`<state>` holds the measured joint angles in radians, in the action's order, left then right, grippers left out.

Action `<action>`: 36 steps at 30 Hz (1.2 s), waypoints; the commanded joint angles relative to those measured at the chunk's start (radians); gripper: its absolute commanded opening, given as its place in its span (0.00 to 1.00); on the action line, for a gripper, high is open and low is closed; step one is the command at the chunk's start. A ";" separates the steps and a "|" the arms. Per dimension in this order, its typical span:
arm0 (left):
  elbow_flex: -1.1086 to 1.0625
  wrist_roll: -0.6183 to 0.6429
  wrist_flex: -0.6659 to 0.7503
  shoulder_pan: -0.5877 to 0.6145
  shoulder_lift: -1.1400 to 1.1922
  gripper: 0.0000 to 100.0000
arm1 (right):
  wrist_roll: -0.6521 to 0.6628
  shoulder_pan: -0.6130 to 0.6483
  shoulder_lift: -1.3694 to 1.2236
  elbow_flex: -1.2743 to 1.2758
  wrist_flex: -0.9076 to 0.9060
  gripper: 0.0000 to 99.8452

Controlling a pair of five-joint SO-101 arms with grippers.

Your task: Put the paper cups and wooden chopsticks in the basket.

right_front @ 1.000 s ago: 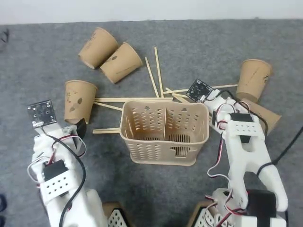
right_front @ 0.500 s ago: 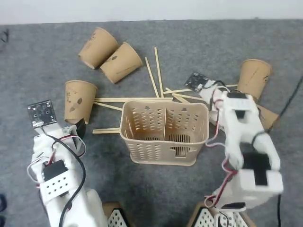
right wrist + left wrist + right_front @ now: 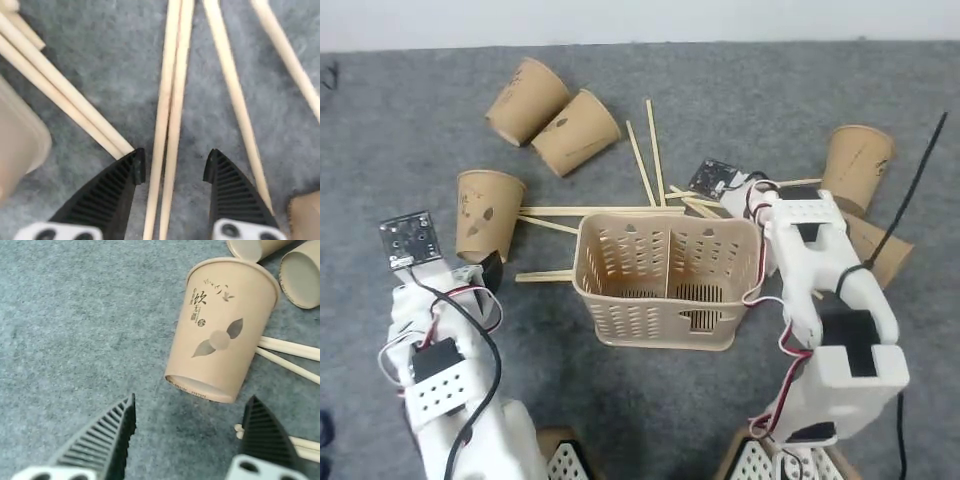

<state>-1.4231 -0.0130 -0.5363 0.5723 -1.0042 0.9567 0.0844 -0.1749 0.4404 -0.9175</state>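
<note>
Basket (image 3: 640,318) sits mid-table between the arms, empty. The paper cups (image 3: 575,132) and wooden chopsticks (image 3: 655,150) all lie outside it on the grey mat. Left gripper (image 3: 192,412) hangs with jaws spread, aimed at the base of the nearest cup (image 3: 222,335), apparently lined up for a grab. Right gripper (image 3: 172,165) is parted too, straddling a chopstick pair (image 3: 172,100) just behind the basket, likely ready to pinch.

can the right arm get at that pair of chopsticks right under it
Probably yes. The right end effector is open astride the pair of chopsticks on the carpet, with nothing on top of them. A neighbouring chopstick lies close by and might get nudged.
</note>
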 commanded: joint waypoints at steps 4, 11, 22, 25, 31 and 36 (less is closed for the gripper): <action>-0.004 0.003 0.025 -0.005 -0.021 0.33 | -0.012 -0.012 -0.024 -0.077 0.027 0.13; -0.004 0.003 0.025 -0.005 -0.021 0.33 | -0.008 -0.035 -0.027 -0.091 0.028 0.11; -0.005 0.003 0.025 -0.005 -0.021 0.33 | -0.006 -0.035 -0.054 -0.098 0.051 0.11; -0.005 0.003 0.025 -0.005 -0.021 0.33 | -0.006 -0.035 -0.082 -0.141 0.025 0.08; -0.005 0.003 0.025 -0.005 -0.021 0.33 | -0.011 -0.036 -0.094 -0.160 0.022 0.01; -0.005 0.003 0.025 -0.005 -0.021 0.33 | -0.011 -0.035 -0.067 -0.166 0.019 0.01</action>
<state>-1.4339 -0.0130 -0.5363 0.5723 -1.0042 0.9551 0.0568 -0.2746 0.3284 -0.8915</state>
